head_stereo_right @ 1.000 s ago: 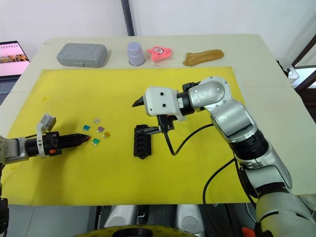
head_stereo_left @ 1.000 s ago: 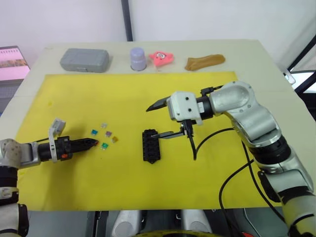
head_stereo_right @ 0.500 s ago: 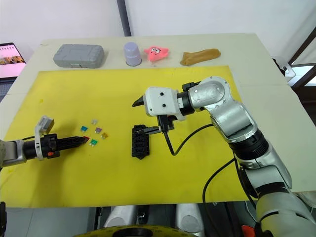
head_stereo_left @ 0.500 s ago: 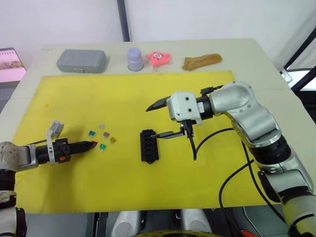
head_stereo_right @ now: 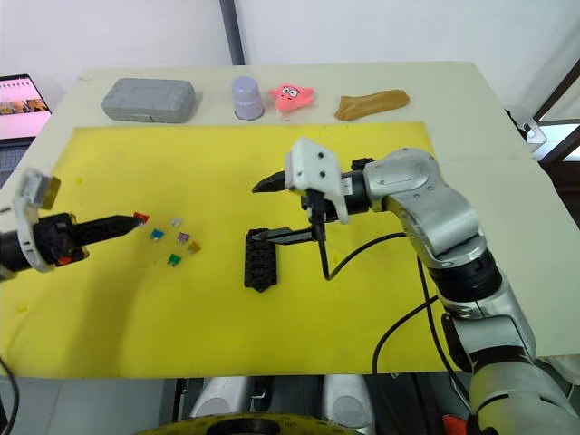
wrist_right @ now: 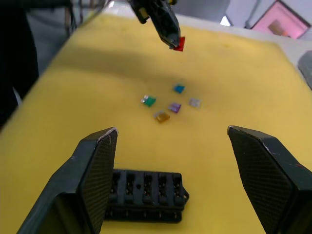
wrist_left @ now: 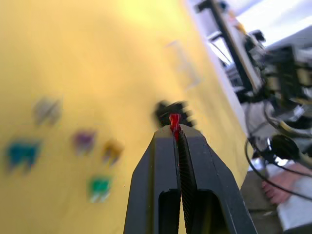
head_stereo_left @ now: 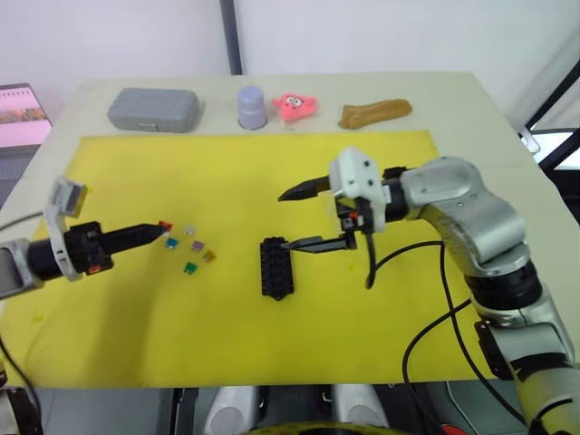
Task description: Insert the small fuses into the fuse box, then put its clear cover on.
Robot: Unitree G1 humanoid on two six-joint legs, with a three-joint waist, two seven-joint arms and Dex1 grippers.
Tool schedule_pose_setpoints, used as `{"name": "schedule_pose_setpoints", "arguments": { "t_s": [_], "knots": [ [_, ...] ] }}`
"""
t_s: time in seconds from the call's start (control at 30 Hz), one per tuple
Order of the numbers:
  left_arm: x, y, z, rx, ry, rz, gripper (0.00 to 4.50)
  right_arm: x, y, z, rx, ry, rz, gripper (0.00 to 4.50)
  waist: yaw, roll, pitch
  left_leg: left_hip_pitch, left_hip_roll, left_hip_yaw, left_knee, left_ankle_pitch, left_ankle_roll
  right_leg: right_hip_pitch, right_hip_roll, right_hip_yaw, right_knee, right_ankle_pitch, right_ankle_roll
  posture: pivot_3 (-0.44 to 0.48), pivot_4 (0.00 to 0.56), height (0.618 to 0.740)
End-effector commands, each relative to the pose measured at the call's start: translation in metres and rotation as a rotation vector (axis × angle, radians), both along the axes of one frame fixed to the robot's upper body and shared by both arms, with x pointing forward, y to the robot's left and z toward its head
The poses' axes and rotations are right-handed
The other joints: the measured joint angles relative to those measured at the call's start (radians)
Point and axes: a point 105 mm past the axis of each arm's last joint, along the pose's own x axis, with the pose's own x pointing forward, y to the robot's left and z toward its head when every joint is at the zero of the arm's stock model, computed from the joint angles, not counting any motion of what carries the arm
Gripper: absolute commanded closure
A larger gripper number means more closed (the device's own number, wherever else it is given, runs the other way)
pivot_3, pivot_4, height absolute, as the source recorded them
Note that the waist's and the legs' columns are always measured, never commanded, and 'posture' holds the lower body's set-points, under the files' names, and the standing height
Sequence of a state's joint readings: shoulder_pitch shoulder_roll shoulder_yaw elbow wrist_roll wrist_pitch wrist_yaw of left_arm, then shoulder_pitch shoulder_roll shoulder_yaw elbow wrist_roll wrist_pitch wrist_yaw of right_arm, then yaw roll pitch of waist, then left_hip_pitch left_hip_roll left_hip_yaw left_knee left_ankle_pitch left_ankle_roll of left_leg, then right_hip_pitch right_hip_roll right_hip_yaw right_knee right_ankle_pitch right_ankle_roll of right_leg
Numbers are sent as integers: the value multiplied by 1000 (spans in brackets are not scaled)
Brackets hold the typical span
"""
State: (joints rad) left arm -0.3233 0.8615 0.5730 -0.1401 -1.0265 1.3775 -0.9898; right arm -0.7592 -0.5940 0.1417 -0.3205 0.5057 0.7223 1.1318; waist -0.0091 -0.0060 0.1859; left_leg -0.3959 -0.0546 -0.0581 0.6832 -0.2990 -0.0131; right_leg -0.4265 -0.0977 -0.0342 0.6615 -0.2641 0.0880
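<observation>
Left, ribbed jaws pinch a translucent red fuse [head_stereo_left: 165, 225]; right jaws gape wide.

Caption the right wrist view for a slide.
Open right pincer hovers above the fuse box; left pincer grips a red fuse.

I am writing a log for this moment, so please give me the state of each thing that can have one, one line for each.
Left pincer: shut on the red fuse, lifted off the yellow mat.
Right pincer: open, above the fuse box.
Fuse box: lying on the mat, slots empty.
Other fuses: loose on the mat.
Grey case: closed.
</observation>
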Motion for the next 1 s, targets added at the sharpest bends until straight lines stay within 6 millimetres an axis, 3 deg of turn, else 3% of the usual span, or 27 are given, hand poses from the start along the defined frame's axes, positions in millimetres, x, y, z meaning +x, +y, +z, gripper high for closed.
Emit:
{"name": "schedule_pose_setpoints", "arguments": {
  "t_s": [0.03, 0.2, 0.47, 0.57, 0.67, 1.0],
  "knots": [
    [-8, -35, 36, 15, -240, -153, 4466, -5, -10, 27, 134, 84, -35, 645, 0, 0, 0, 0, 0, 0, 0, 0, 0, 0, 0, 0, 0, 0, 0, 0, 150, 731],
    [-9, -76, 53, 28, -394, -330, 4466, -10, -15, 42, 224, 209, -63, 645, -5, 0, 0, 0, 0, 0, -1, 0, 0, 0, 0, 0, 0, 0, 0, 0, 150, 731],
    [-10, -104, 57, 9, -457, -495, 4466, -26, -5, 47, 273, 337, -10, 645, -3, 0, 0, 0, 0, 1, -1, 0, 0, 0, 1, 0, 0, 0, 0, 0, 150, 731],
    [-9, -106, 60, 6, -473, -515, 4500, -29, -1, 44, 263, 362, -4, 1480, -3, 0, 0, 0, 0, 1, -1, 0, 0, 0, 1, 0, 0, 0, 0, 0, 150, 731],
    [-8, -108, 62, 6, -486, -531, 4500, -31, 1, 43, 261, 375, 3, 2840, -4, 0, 0, 0, 0, 1, -1, 0, 0, 0, 1, 0, 0, 0, 0, 0, 150, 731],
    [-5, -113, 63, 4, -506, -555, 4500, -36, 5, 40, 245, 422, 43, 2840, -5, 0, 0, 0, 0, 1, -1, 0, 1, 0, 2, 0, 0, 0, 0, 0, 150, 731]
  ]
}}
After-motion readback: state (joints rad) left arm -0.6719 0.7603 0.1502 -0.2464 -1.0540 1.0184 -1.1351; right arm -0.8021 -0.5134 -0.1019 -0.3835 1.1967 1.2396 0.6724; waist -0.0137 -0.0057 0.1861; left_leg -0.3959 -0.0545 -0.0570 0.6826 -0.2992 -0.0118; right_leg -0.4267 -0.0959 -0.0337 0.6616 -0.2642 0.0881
